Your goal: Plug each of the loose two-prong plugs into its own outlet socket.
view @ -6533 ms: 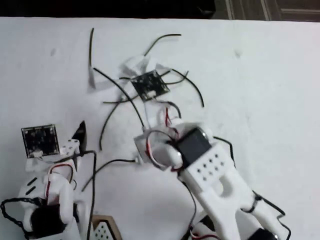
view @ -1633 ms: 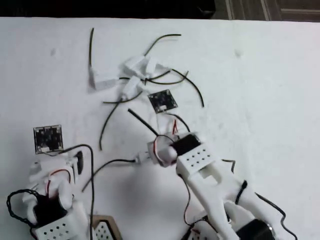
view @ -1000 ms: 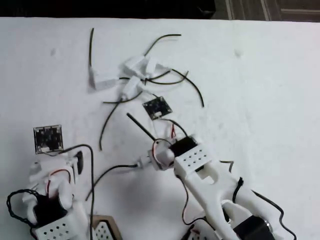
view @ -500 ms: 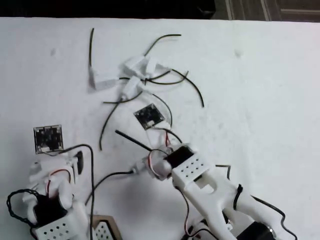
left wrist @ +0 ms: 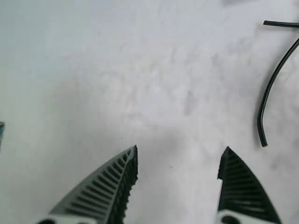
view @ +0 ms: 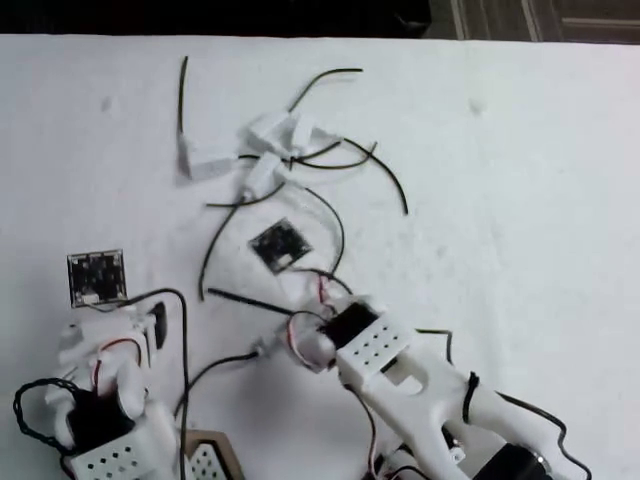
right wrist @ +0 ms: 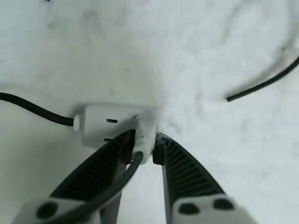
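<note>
Pulling back over the last half second, my right arm [view: 400,370] has come toward the near left of the table [view: 520,150]. The small black square board [view: 280,246] has slid that way with it, farther from the heap. My left arm [view: 100,390] has kept its place at the near left corner.

The heap of white plugs [view: 262,145] and black cords lies tangled on the far side, with a cord reaching down beside the first board. A second black square board [view: 97,277] sits just beyond the left arm. The straight black cord [view: 250,301] of the held plug sticks out to the left from the right gripper. In the right wrist view a loose cord end [right wrist: 261,85] rests near the fingers without touching them.

My right fingers [right wrist: 182,168] are clamped on a white plug [right wrist: 145,130], whose own cord runs back between them. The plug butts against a white socket [right wrist: 103,126] lying on the table, with its cord trailing off the other way. I cannot tell whether the prongs are seated.

My left fingers [left wrist: 112,186] are spread wide over bare table, holding nothing, with a curved black cord [left wrist: 271,88] off to one side.
</note>
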`<state>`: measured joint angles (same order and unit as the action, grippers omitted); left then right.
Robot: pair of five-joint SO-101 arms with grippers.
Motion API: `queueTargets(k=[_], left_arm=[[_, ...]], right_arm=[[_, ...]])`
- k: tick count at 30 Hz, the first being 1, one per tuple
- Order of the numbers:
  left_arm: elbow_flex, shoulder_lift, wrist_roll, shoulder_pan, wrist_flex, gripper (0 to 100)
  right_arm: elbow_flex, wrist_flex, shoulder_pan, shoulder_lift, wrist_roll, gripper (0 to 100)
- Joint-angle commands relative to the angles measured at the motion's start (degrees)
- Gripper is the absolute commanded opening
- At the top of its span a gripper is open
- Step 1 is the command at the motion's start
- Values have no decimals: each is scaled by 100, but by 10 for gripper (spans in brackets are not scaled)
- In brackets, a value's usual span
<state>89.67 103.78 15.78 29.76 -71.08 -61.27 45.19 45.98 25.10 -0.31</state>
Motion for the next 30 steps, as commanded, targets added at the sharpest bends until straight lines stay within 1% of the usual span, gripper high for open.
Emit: queueTargets(k=[1,2,6,8,11,17,19,20,22,24,25,27,30], left_arm=[[-9,57,44,13,105,286],[-9,57,44,13,105,286],[-9,57,44,13,105,286],[-9,57,53,13,105,286],[-9,57,53,13,114,286],[132,57,53,4,290,286],[141,57,53,4,290,286],[141,57,53,4,290,286],[141,57,53,4,290,286],[141,57,53,4,290,286],[141,57,53,4,290,286],[141,57,53,4,290,286],[141,57,53,-145,281,283]], right_arm=[[360,418,312,-22,70,29],[571,637,295,-22,70,51],[1503,1807,303,-22,62,192],[1978,2378,312,-22,62,230],[2708,3064,330,-22,62,234],[3956,4295,593,-22,53,233],[4149,4593,585,-22,53,224],[4202,4716,576,-22,53,203],[4237,4813,567,-22,53,125],[4229,4822,567,31,53,18],[4202,4848,567,119,53,12],[4141,4971,549,418,53,44],[3982,4998,549,1051,53,13]])
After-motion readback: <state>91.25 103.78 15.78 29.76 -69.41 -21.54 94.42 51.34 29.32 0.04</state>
